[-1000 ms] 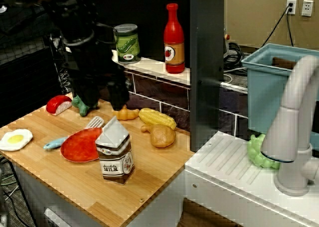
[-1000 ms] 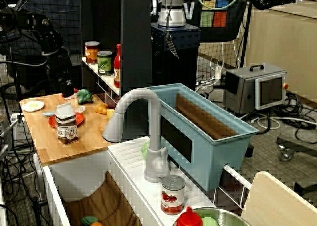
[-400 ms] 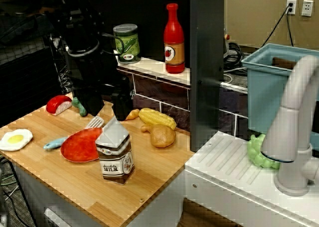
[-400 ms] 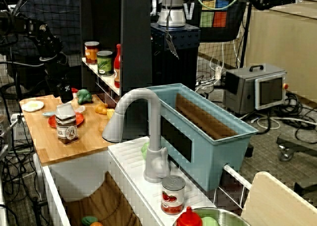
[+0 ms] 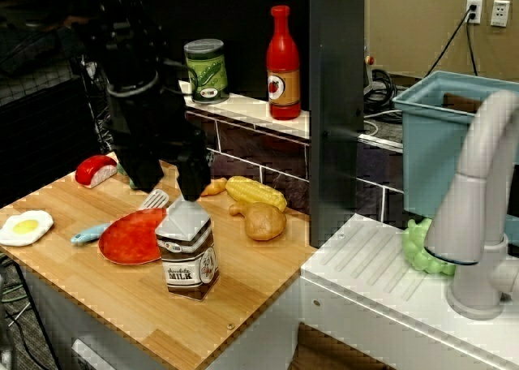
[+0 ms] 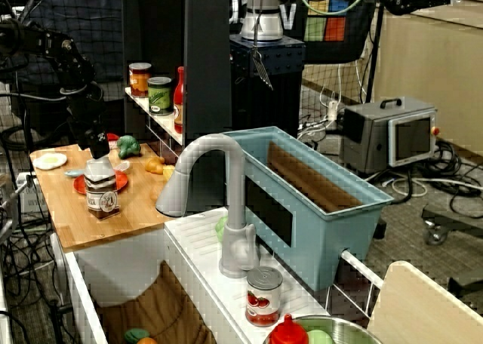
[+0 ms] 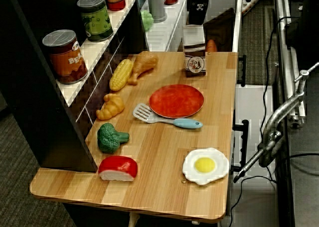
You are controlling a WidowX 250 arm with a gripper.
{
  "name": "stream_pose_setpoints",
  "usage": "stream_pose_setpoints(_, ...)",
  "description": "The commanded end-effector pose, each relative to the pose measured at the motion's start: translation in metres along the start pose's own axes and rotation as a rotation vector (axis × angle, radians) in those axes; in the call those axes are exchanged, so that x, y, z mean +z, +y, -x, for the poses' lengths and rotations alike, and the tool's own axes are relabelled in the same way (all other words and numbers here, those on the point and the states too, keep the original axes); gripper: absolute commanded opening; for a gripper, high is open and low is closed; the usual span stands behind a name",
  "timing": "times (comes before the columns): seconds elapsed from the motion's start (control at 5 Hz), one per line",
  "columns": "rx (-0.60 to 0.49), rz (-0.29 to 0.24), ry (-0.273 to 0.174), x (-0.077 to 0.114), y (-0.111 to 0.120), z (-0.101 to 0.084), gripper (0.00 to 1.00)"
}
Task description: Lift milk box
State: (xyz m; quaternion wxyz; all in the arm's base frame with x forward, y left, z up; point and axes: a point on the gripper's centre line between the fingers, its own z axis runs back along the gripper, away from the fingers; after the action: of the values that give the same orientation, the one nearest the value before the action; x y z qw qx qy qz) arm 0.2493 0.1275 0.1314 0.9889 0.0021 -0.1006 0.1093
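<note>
The milk box [image 5: 188, 255] is a brown carton with a white-grey gabled top and a "MILK" label. It stands upright on the wooden counter [image 5: 122, 305], right of the red plate [image 5: 131, 237]. It also shows in the side view [image 6: 100, 192] and the overhead view [image 7: 195, 56]. My black gripper [image 5: 170, 187] hangs just above and behind the carton's top. Its two fingers [image 5: 193, 182] are spread apart and hold nothing. The gripper also shows in the side view [image 6: 96, 145] and in the overhead view [image 7: 198, 10], over the carton.
A spatula [image 5: 113, 220], fried egg [image 5: 24, 227], drumstick [image 5: 261, 221], corn [image 5: 255, 193], croissant [image 7: 111, 107], broccoli [image 7: 110, 137] and a red-white piece [image 5: 95, 169] lie on the counter. A green can [image 5: 205, 70] and red bottle [image 5: 283, 64] stand on the shelf. A black post [image 5: 336, 110], faucet [image 5: 474, 200] and blue bin [image 5: 442, 143] are to the right.
My gripper has moved from the back of the counter near the broccoli forward and right. It now hangs over the milk box's top, still open. The milk box has not moved.
</note>
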Motion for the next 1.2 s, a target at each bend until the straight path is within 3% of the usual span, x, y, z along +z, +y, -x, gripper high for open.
stream_pose_setpoints(0.0, 0.001, -0.044, -0.03, 0.001, 0.005, -0.001, 1.0)
stream_pose_setpoints(0.4, 0.012, -0.056, -0.035, -0.012, 0.0, 0.004, 1.0)
stream_pose_setpoints(1.0, 0.064, -0.079, 0.054, -0.028, 0.012, -0.004, 1.0)
